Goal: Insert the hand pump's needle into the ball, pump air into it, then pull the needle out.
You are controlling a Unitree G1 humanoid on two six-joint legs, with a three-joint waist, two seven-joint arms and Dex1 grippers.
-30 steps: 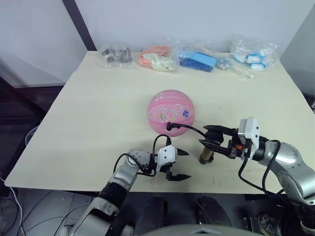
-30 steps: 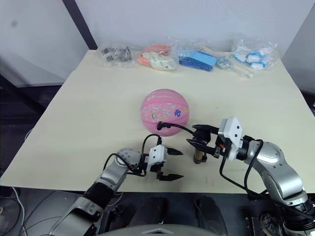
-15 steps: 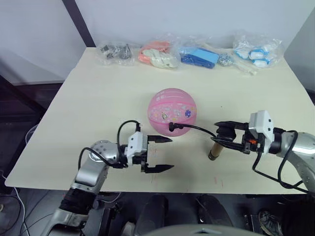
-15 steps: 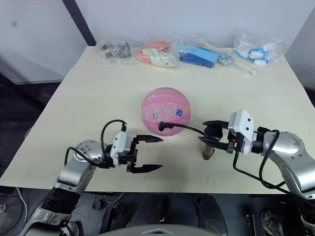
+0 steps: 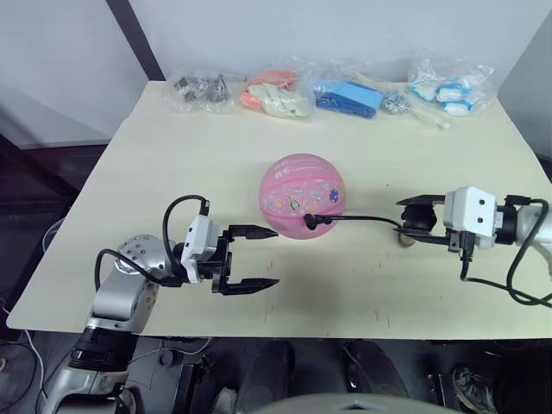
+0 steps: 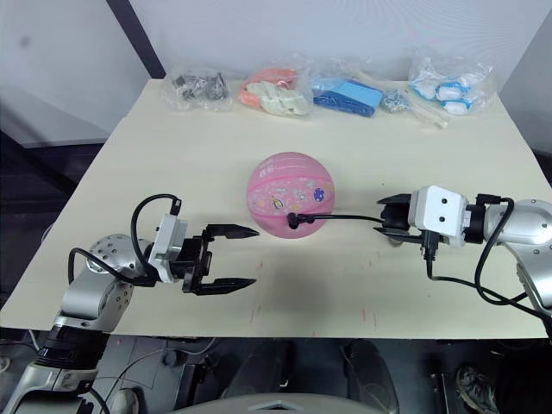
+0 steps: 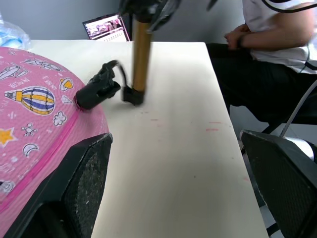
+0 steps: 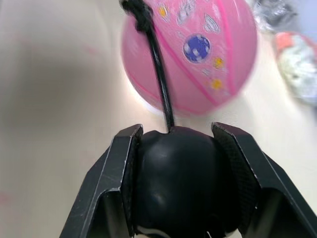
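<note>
2 arms level, right gripper (image 8: 173, 163) clamping hand pump (image 7: 140, 54), left gripper (image 5: 256, 257) agape.

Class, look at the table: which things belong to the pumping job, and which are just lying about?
In the job: ball; hand pump, held by the right gripper; its hose and needle fitting at the ball.

Lying about: four bagged items along the far edge.

Head views overlook the table (image 5: 172, 172); wrist views face the ball (image 8: 193, 54) closely.

No legible text or labels.
</note>
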